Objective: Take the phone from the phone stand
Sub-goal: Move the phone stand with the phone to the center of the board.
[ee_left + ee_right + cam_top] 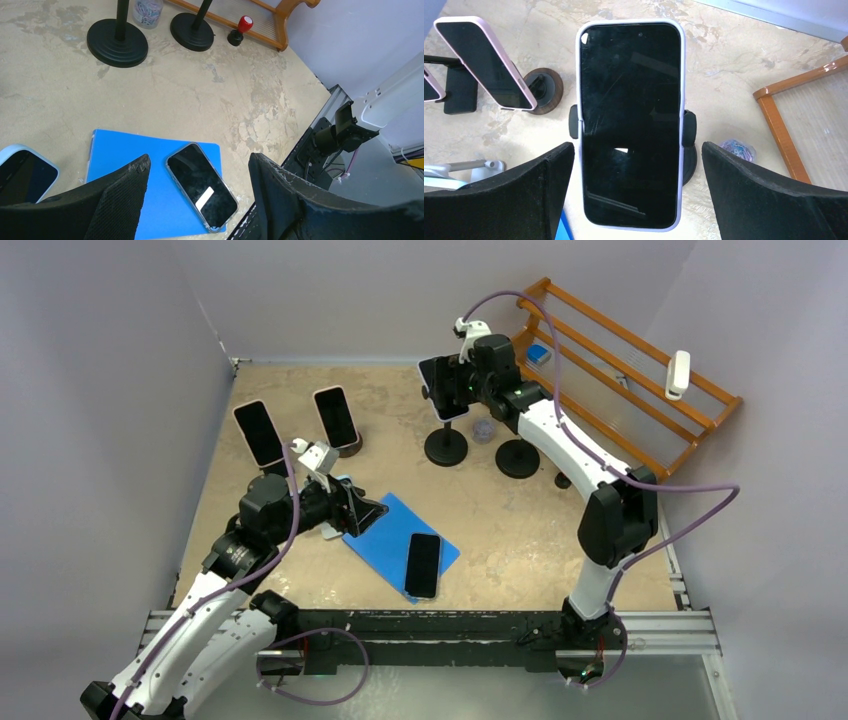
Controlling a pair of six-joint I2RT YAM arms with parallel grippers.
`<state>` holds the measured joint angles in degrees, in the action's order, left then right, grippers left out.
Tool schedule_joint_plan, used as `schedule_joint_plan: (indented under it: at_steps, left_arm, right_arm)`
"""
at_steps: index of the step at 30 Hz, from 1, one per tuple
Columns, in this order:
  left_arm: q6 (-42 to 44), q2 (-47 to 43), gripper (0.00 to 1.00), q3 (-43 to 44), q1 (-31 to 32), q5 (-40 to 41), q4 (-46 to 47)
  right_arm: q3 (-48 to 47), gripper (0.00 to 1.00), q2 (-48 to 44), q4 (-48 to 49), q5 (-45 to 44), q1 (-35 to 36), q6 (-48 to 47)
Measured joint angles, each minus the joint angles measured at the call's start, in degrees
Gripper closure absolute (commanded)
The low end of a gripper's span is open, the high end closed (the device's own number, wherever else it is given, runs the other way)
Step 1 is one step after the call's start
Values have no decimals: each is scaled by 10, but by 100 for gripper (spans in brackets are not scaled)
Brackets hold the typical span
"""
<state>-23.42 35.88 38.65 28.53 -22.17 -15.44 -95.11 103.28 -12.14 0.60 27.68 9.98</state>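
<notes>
Bench scene on a mottled tan tabletop (pixel 560 530) with a worn, stone-like finish. The phone (pixel 630 125) is a rounded rectangle of glossy black glass in a pale lilac-white case. It stands upright at the back of the table, near the rack, in the phone stand (pixel 445 447), a black pole on a disc base whose two side clamps pinch its edges. The right claw (pixel 636 150) is spread wide, its black textured fingers (pixel 524 195) flanking the phone without touching it. The left claw (pixel 199 160) is part-spread and empty above a flat blue rectangular pad (pixel 120 147). There are five phones:

- the clamped one
- the outer pink-cased phone (pixel 258 433) and the inner pink-cased phone (pixel 335 418), propped at the left
- a clear-cased phone (pixel 201 184) flat on the pad
- a pale-blue-cased phone (pixel 22 172) beside the pad

There are two disc-based poles, counting the second pole (pixel 517 458). Also shown are one slatted orange wooden rack (pixel 776 125), one clear jar of paper clips (pixel 147 10) and one red-knobbed stamp (pixel 244 23). A pale rectangle on the flat phone's glass is either a label or glare; I cannot tell which.
</notes>
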Motion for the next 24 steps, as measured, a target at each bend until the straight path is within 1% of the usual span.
schedule_joint_plan:
  at_steps: [9,24]
  left_arm:
    - [0,0,30,0,0,-2,0]
    - [0,0,30,0,0,-2,0]
  right_arm:
    - [21,1,-32,9,-12,7,0]
    - [20,1,-13,5,-16,13,-16]
